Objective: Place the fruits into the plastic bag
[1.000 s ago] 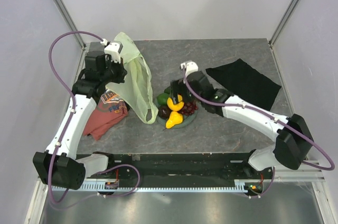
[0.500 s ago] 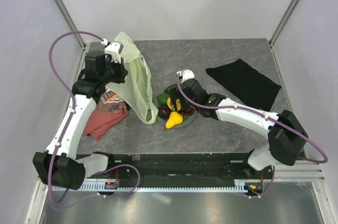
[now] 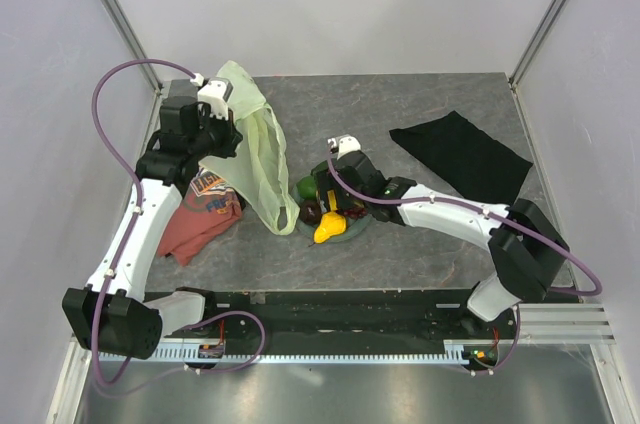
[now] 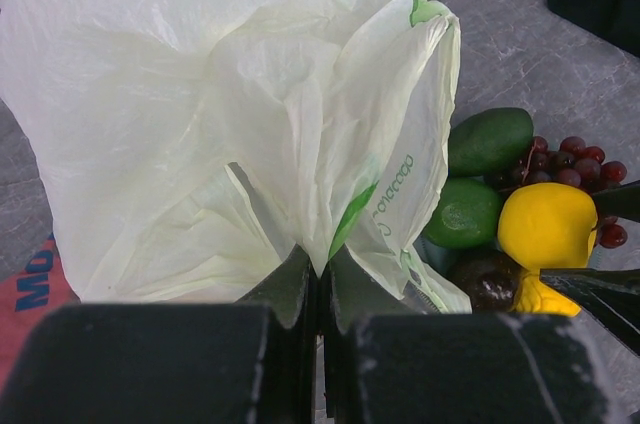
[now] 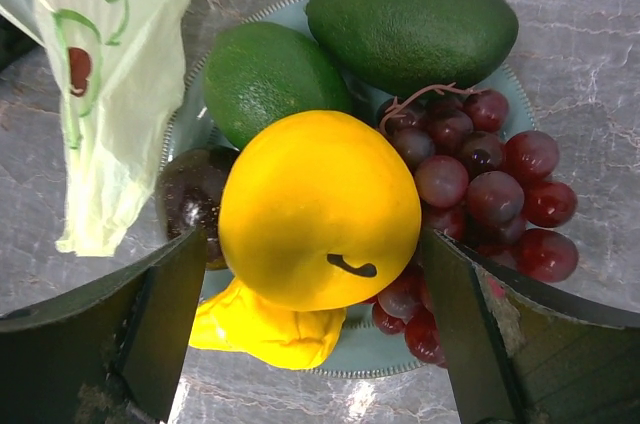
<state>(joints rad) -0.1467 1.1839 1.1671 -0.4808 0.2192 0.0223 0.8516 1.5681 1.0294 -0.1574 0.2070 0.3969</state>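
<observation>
Both jaws of right gripper (image 5: 312,242) stand wide apart, flanking round yellow-orange toy fruit (image 5: 318,194) on grey-green plate (image 5: 345,359); left gripper (image 4: 320,279) clamped on crinkly pale green plastic bag (image 4: 200,94).

Red shirt (image 4: 25,289) shows partial blue "MO"; plastic bag (image 4: 200,94) lettering unreadable.

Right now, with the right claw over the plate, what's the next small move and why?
Probably close the right claw on the yellow-orange round fruit: its open fingers flank that fruit, the topmost one. The left claw is shut on the plastic bag, holding it up beside the plate.
</observation>
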